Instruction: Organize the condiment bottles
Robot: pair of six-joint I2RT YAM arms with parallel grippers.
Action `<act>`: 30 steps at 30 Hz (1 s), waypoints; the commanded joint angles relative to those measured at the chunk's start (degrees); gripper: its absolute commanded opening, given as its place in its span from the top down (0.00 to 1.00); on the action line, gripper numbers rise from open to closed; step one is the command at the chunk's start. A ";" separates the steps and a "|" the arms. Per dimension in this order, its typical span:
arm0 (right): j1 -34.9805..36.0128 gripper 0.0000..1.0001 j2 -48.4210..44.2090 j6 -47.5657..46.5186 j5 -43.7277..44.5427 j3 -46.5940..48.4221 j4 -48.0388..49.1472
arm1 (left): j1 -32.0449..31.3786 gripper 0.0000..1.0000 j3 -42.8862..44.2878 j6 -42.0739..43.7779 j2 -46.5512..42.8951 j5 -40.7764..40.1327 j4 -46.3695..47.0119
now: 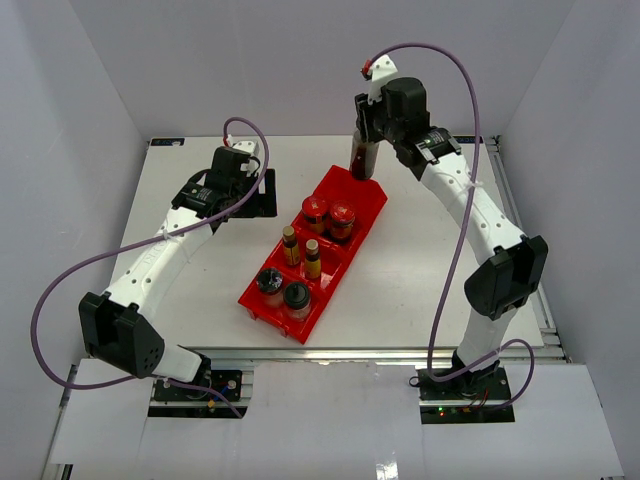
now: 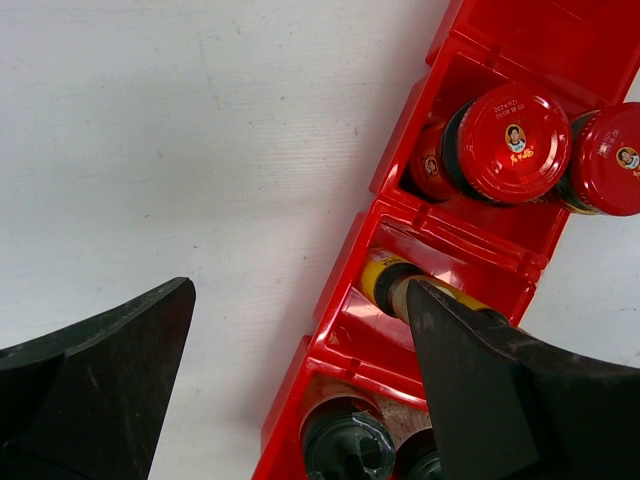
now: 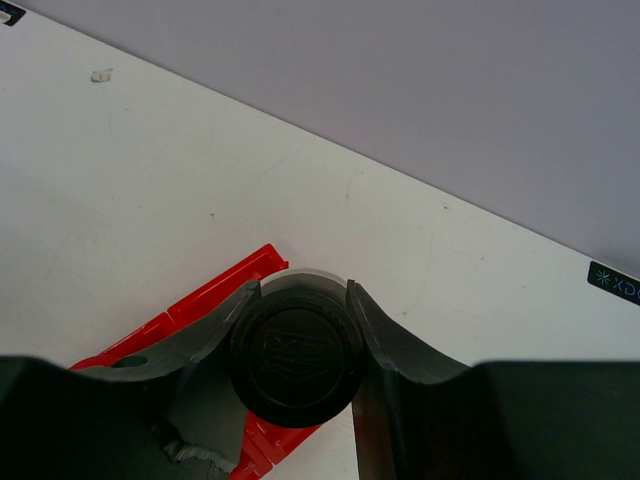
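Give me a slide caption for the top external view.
Right end effector holds the dark-liquid bottle over the empty far compartment of the red bin; six smaller containers fill the rest.

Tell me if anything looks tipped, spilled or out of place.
Nothing stands out. The red-lidded jars, yellow bottles and black-lidded jars stand upright in pairs in the red bin; no spill. The dark bottle is in the right hand above the bin's far end.

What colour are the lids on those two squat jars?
Red, each lid with a small portrait sticker; clearest in the left wrist view.
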 commanded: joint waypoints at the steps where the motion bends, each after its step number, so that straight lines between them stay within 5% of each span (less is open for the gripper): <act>1: 0.50 0.92 0.36 0.00 -0.71 0.88 9.68 | 0.31 0.02 2.13 -0.04 -0.65 -1.00 0.01; 30: 1.39 0.92 -0.08 3.15 -2.85 -15.18 22.20 | 0.25 0.02 1.82 -1.04 1.01 0.04 1.12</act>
